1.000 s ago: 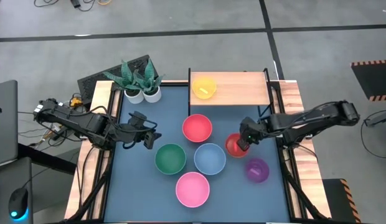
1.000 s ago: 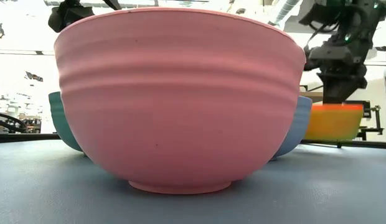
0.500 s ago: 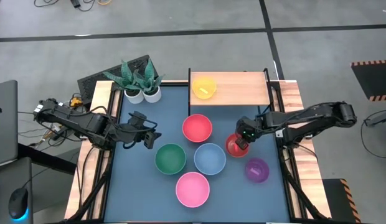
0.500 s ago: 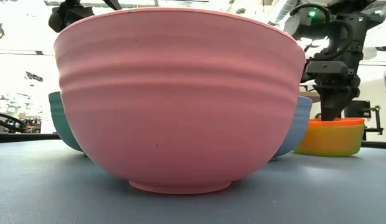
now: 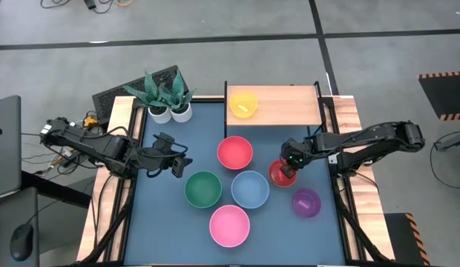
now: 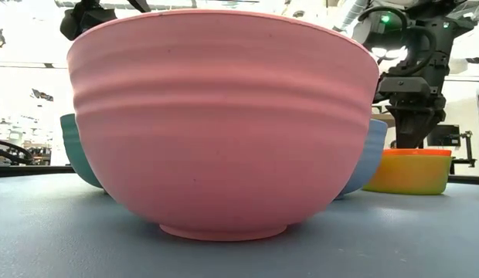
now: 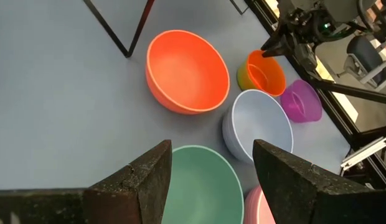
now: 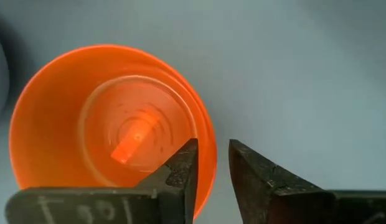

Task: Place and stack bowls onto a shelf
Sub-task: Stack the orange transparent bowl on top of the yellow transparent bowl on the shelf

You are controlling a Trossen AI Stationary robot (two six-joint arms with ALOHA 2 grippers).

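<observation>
While I look straight down from the high view, I take the shelf (image 5: 283,105) as my landmark: the yellow bowl (image 5: 243,104) sits on its left end, and the small red bowl (image 5: 280,174) lies on the blue mat below the shelf's right half, with the right gripper (image 5: 290,162) over its upper rim. The red-pink bowl (image 5: 235,152) is just below the shelf's left end, the light blue bowl (image 5: 250,188) and green bowl (image 5: 203,188) farther down, the pink bowl (image 5: 229,225) farthest, and the purple bowl (image 5: 306,202) beyond the small red one. My left gripper (image 5: 178,164) waits well left of the shelf, beside the green bowl. From the low view, the pink bowl (image 6: 224,123) fills most of my sight; the small red bowl (image 6: 407,171) rests on the mat behind it, with the right gripper (image 6: 413,133) coming down onto its rim. Through the left wrist view, I see the left fingers (image 7: 134,186) spread apart, holding nothing. Through the right wrist view, the right gripper (image 8: 213,169) straddles the small red bowl's (image 8: 75,124) wall, one finger inside, one outside, with a slight gap left at the rim.
</observation>
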